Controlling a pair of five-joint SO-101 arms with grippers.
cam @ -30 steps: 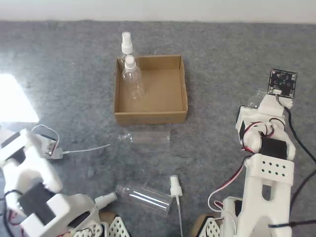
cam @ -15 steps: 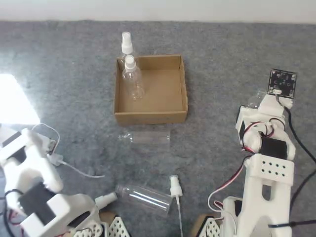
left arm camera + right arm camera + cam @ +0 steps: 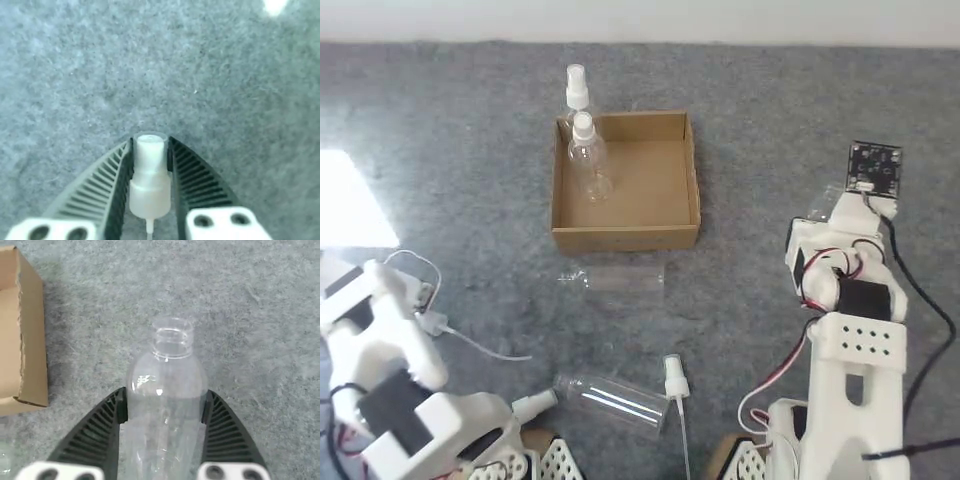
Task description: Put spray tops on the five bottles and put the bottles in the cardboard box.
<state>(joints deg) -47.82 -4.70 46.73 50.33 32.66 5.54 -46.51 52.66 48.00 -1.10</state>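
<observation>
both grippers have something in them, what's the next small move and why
Probably open the left gripper, let the spray top go on the table and grip it again. The top is clamped, the bottle is clamped with its neck open and uncapped, and the high view shows the grippers far apart, so the hold on the top can be set anew before they meet.

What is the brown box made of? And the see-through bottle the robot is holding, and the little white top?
The box looks like plain cardboard: matte brown with rough cut edges. The bottle is probably clear plastic: glossy, with glints, and the grey mat shows through it. The spray top is likely white plastic, smooth and slightly shiny.
</observation>
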